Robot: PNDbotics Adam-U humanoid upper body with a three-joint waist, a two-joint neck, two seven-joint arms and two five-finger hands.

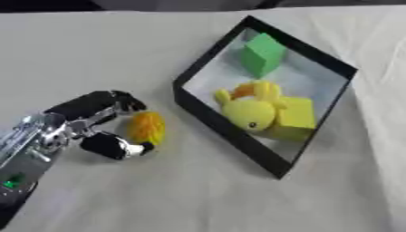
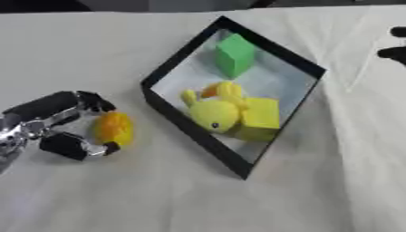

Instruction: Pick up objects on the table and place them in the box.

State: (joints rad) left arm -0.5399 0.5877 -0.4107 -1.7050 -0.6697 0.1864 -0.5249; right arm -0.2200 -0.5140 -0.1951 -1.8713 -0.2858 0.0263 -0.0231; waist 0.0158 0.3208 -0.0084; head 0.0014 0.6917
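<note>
An orange-yellow oval object (image 1: 147, 128) lies on the white cloth, just left of the box. My left hand (image 1: 67, 129) comes in from the lower left and is curled round it, fingers (image 1: 99, 103) over its top and the thumb (image 1: 111, 146) under its near side. The black-walled box (image 1: 226, 131) with a pale floor holds a green block (image 1: 262, 54), a yellow duck toy (image 1: 250, 111) and a yellow block (image 1: 297, 115). Only dark tips of my right hand (image 2: 394, 52) show at the right edge of the right eye view.
The white cloth (image 1: 182, 195) covers the table on all sides of the box, with folds at the right. The box stands askew, one corner pointing towards me.
</note>
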